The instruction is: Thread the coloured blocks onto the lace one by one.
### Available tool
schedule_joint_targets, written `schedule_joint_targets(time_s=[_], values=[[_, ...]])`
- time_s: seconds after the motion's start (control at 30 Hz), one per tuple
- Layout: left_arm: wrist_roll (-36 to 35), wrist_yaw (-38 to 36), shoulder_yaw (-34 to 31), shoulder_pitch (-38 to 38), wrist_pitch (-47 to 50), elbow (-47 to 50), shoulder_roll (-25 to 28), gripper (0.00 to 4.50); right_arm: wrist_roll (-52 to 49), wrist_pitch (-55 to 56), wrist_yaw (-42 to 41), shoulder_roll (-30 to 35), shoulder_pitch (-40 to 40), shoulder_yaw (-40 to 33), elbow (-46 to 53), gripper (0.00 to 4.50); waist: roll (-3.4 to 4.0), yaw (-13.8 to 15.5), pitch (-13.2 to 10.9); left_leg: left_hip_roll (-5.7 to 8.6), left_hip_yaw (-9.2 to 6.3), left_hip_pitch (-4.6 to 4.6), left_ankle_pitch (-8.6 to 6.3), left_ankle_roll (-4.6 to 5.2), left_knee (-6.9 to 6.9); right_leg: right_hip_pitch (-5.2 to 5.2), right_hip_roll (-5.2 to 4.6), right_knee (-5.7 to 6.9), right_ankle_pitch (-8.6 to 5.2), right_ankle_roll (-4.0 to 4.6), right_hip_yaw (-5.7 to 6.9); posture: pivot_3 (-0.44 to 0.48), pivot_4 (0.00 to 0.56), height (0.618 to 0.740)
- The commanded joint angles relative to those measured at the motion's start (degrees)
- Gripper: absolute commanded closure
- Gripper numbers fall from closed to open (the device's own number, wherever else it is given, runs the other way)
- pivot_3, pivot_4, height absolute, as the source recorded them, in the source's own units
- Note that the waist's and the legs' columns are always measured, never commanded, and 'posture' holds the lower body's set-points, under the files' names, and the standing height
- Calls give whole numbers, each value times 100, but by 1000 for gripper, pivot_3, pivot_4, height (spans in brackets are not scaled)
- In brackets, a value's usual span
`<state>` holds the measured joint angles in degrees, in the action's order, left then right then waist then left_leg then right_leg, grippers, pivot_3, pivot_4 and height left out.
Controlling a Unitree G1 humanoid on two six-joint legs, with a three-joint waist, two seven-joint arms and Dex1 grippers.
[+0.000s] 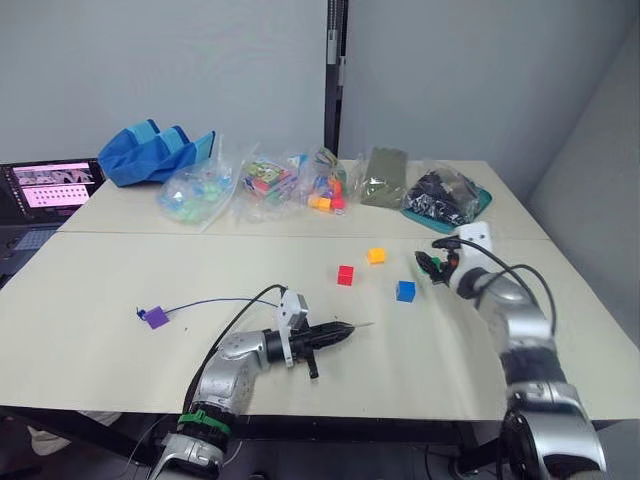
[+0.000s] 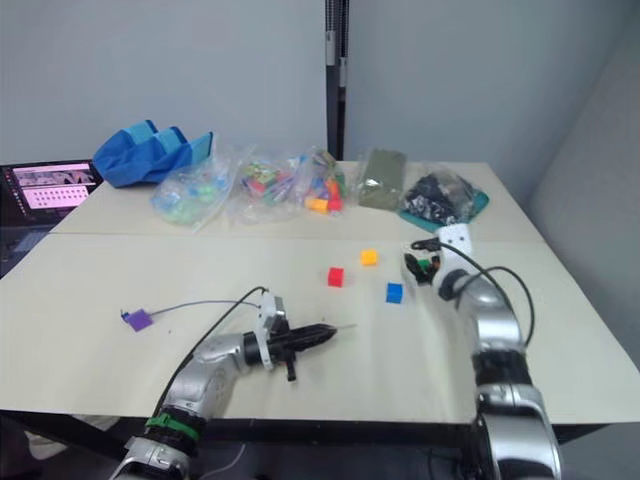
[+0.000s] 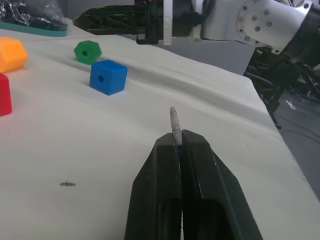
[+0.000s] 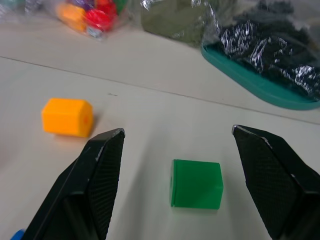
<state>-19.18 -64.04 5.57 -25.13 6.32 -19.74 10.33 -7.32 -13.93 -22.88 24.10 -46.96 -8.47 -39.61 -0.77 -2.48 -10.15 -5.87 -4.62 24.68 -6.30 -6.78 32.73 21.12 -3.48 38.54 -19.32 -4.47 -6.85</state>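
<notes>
My left gripper point(image 1: 340, 332) is shut on the lace point(image 1: 210, 302), whose pale stiff tip point(image 3: 174, 122) sticks out past the fingertips toward the blocks. The dark-blue cord trails left to a purple piece point(image 1: 154, 318) at its far end. Red point(image 1: 345, 275), orange point(image 1: 376, 255) and blue point(image 1: 405, 291) blocks lie mid-table, each apart from the others. My right gripper point(image 4: 177, 132) is open, low over the table, with its fingers on either side of the green block point(image 4: 196, 183) and not touching it.
Clear bags of mixed coloured toys point(image 1: 265, 182), an olive bag point(image 1: 383, 176) and a teal tray of black parts point(image 1: 445, 197) line the back of the table. A blue fabric bundle point(image 1: 155, 152) and a laptop point(image 1: 50, 188) are at the back left.
</notes>
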Motion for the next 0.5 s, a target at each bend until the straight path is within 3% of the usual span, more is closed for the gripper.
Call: schedule_joint_targets(time_s=[0.03, 0.2, 0.3, 0.47, 0.5], values=[[-91, 103, -42, 21, -1, 348, 21, 4500, 186, 520, 78, 40, -445, 40, -935, 874, 0, 5, 0, 0, 0, 0, 0, 0, -1, 0, 0, 0, 0, 0, 1, 0, 150, 740], [-89, 202, -23, 77, 20, 495, 77, 4500, 346, 980, 76, 3, -901, 126, -2010, 874, 1, -9, -1, 0, 0, 1, 0, 0, -1, 0, 0, -1, 0, 0, 0, 0, 150, 740], [-80, 254, -24, 102, 22, 560, 114, 4500, 339, 1269, 55, 6, -978, 56, -2354, 1635, 2, -19, -1, 0, 0, 0, 0, 0, -1, 0, 0, -1, 0, 0, -1, 0, 150, 740], [-85, 269, -7, 96, 18, 554, 149, 4500, 267, 1502, -16, 86, -942, -56, -2311, 3299, 2, -23, -1, 0, 0, 0, 0, 0, -2, 0, 0, -1, 0, 0, -1, 0, 150, 740], [-85, 263, 4, 91, 19, 541, 150, 4500, 257, 1497, -40, 104, -905, -64, -2238, 3300, 2, -21, -1, 0, 0, 0, 0, 0, -2, 0, 0, -1, 0, 0, -1, 0, 150, 740]])
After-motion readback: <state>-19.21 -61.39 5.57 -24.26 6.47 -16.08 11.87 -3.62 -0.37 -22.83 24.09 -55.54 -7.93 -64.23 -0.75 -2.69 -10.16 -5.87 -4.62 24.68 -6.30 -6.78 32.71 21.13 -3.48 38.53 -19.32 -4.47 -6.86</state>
